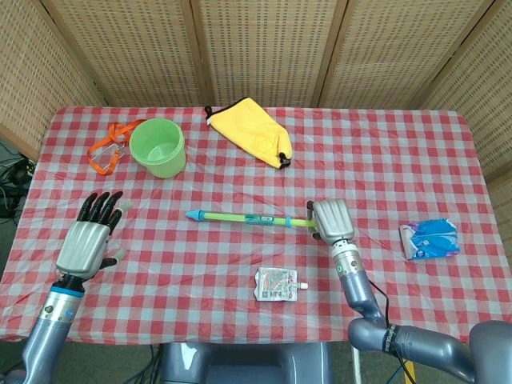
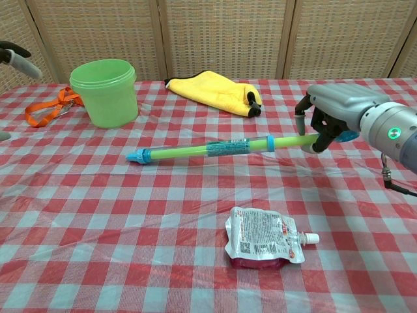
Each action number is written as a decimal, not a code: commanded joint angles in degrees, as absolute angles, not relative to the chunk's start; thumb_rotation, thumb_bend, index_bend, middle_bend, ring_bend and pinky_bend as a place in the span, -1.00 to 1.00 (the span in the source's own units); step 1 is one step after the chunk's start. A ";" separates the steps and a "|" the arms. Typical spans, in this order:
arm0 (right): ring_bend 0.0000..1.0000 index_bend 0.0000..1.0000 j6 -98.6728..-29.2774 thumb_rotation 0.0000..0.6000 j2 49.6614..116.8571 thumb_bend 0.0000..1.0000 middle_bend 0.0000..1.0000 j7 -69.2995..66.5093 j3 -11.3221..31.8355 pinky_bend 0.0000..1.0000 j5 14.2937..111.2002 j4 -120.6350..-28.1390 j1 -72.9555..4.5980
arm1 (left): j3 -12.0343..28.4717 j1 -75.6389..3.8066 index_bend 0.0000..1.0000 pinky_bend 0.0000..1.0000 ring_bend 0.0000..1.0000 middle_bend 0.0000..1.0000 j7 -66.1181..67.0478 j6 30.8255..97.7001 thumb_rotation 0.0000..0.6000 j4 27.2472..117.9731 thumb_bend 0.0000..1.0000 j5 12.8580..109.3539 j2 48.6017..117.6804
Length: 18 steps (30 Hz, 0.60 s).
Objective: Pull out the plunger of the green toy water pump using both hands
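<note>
The green toy water pump [image 1: 248,218] [image 2: 202,149] is a long thin tube with a blue nozzle at its left end and a blue ring toward its right. My right hand [image 1: 332,220] [image 2: 329,111] grips its right end and holds it lifted, tilted slightly above the checked cloth. My left hand [image 1: 88,240] hovers over the table's left side with its fingers spread and nothing in it, well left of the nozzle. In the chest view only some fingertips [image 2: 18,60] of the left hand show at the left edge.
A green bucket [image 1: 158,147] [image 2: 105,91] and an orange strap [image 1: 108,148] lie at the back left. A yellow bag [image 1: 252,132] [image 2: 215,91] lies at the back middle. A drink pouch [image 1: 276,284] [image 2: 264,236] sits near the front edge, a blue packet [image 1: 430,238] at the right.
</note>
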State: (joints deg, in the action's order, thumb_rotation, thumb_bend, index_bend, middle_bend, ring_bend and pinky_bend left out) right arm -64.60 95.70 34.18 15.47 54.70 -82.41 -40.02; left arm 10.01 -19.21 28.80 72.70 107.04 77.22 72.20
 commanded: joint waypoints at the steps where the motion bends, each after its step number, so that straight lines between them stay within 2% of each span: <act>1: 0.95 0.60 -64.99 1.00 95.32 0.03 1.00 34.39 15.26 0.37 54.83 -83.26 -39.94 | 12.08 -22.76 -0.42 -1.00 -1.00 -1.00 29.85 69.06 1.00 105.90 -0.52 73.52 74.81; 12: 0.95 0.60 -66.21 1.00 94.53 0.04 1.00 36.18 14.92 0.37 54.36 -86.00 -40.02 | 15.23 -31.91 -0.33 -1.00 -1.00 -1.00 34.15 62.33 1.00 100.51 -0.52 64.76 83.48; 18: 0.95 0.60 -67.01 1.00 94.54 0.04 1.00 37.58 15.04 0.37 53.42 -86.80 -40.27 | 16.23 -35.41 -0.30 -1.00 -1.00 -1.00 34.82 61.74 1.00 96.58 -0.52 59.95 88.90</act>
